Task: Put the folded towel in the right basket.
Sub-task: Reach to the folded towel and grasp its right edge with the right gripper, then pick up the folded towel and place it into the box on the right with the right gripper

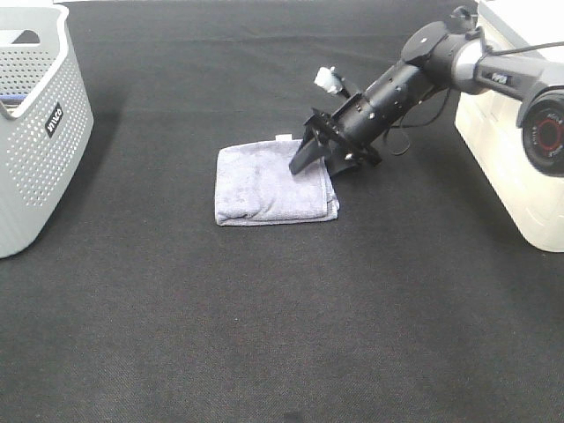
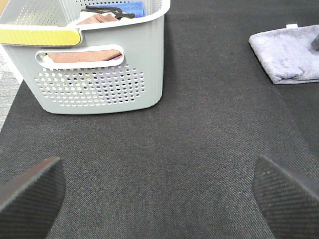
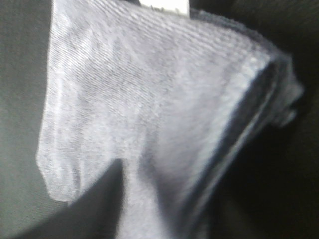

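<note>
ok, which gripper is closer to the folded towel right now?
Right. The right gripper is down on the right edge of the folded towel. The left gripper, jaws wide apart, hangs over bare mat near the grey basket, the towel well off.

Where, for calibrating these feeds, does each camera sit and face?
Exterior high: above, looking down on the mat; towel, grey basket, right arm, right gripper at the towel.
Left wrist: low over the mat, facing grey basket and towel; fingertips of the left gripper show, apart.
Right wrist: close on the towel, blurred; no gripper part clear.
Shared: all see the towel; the first two, the grey basket.
</note>
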Robot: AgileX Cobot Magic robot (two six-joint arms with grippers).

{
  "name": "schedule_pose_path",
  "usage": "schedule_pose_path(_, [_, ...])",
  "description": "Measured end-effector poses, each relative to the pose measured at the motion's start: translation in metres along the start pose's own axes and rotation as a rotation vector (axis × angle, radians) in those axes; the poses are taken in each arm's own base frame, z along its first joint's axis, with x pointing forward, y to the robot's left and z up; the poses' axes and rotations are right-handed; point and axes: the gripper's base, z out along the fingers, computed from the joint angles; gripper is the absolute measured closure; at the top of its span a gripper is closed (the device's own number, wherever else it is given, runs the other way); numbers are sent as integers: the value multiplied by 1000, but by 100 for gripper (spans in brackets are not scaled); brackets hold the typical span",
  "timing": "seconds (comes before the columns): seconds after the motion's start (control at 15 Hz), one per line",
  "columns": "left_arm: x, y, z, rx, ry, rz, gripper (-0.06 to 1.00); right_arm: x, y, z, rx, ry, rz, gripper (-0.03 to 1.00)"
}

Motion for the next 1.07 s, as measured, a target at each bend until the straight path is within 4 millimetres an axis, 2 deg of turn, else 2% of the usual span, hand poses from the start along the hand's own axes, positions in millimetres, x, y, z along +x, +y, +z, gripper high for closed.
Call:
schedule_pose_path(0.13, [0,0,0,0,0,0,-3,1,-3,4,2,8,5,83])
schedule_pose_path(0.2, [0,0,0,0,0,0,-3,1,-4,4,2,7,6,89])
schedule_pose_path(0.33, [0,0,0,0,0,0,-3,-1,-1,1,5,-4,-9,89])
schedule_pose_path(0.47, [0,0,0,0,0,0,-3,-9,10,-12,16,-38,-52,89])
schedule_pose_path(0.6, [0,0,0,0,0,0,-3,-21,38,-43,22,-112,-123,89])
schedule_pose_path(0.67, [0,0,0,0,0,0,-3,-27,64,-73,35,-174,-185,89])
schedule_pose_path(0.73, [0,0,0,0,0,0,-3,-27,64,-73,35,-174,-185,89])
schedule_pose_path(0.87, [0,0,0,0,0,0,-3,-28,95,-113,93,-238,-269,89])
schedule_pose_path(1.07, [0,0,0,0,0,0,-3,-20,137,-174,241,-320,-383,89])
